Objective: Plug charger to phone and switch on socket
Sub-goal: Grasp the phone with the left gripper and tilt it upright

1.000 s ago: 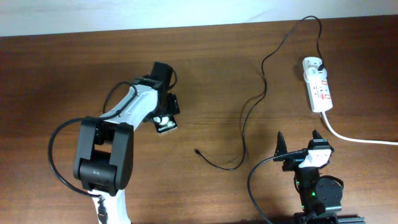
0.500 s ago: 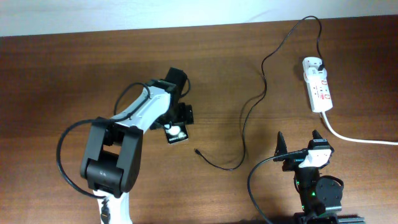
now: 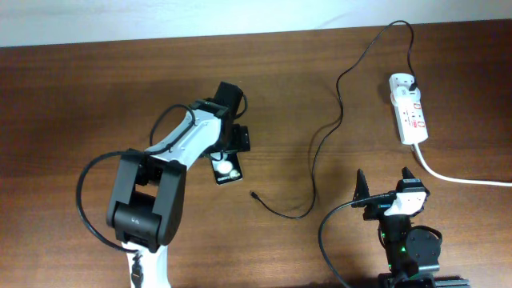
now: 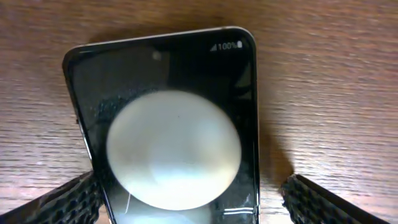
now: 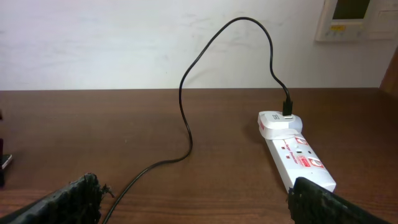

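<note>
L hand [image 3: 228, 150] open astride phone [image 3: 226, 171] on table [image 3: 80, 96].

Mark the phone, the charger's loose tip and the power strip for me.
phone [image 4: 166, 134]: left wrist view, middle of its face.
charger tip [image 3: 254, 194]: overhead view, free end of the black cable.
power strip [image 3: 410, 110]: overhead view, middle of its white body.

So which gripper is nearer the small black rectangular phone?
Left. The left gripper hangs open over the phone, a finger either side; the right gripper sits far off to its right.
</note>
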Available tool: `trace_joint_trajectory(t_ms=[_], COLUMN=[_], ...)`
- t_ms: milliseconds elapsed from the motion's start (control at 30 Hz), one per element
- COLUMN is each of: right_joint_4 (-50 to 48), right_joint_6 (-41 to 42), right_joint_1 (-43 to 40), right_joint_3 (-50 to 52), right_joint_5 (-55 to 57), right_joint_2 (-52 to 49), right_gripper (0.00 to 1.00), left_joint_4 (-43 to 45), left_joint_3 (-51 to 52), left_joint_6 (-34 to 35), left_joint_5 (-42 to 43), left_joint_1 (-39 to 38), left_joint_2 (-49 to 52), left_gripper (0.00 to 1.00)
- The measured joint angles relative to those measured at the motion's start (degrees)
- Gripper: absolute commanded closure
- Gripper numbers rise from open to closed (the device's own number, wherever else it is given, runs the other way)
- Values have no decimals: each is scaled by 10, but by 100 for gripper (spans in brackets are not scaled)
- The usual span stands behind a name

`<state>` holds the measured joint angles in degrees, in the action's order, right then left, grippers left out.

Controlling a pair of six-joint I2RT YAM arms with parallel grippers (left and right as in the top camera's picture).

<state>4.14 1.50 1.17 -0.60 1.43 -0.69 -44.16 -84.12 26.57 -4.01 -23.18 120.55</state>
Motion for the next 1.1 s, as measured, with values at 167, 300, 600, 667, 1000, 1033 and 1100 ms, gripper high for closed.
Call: trace_joint_trajectory(t_ms=[167, 300, 600, 667, 1000, 1033, 1100], right_joint_4=[0, 0, 0, 0, 0, 0, 0], right_joint_6=[0, 0, 0, 0, 0, 0, 0], right_joint_1=[0, 0, 0, 0, 0, 0, 0], right_joint_3=[0, 0, 0, 0, 0, 0, 0], right_joint_5=[0, 0, 0, 0, 0, 0, 0], right_joint_2=[0, 0, 0, 0, 0, 0, 0], right_gripper=[1, 1, 1, 1, 1, 1, 1], left_joint_4=[17, 16, 14, 14, -35, -36, -36], left_joint_3=[0, 0, 0, 0, -2, -2, -2], left_joint_6=[-1, -2, -6, -6, -6, -5, -5], left_joint_5=[2, 5, 6, 6, 11, 12, 12], left_joint_1=[-9, -12, -12, -12, -12, -12, -12], left_joint_2=[0, 0, 0, 0, 0, 0, 0], left_gripper=[16, 1, 1, 1, 1, 1, 1])
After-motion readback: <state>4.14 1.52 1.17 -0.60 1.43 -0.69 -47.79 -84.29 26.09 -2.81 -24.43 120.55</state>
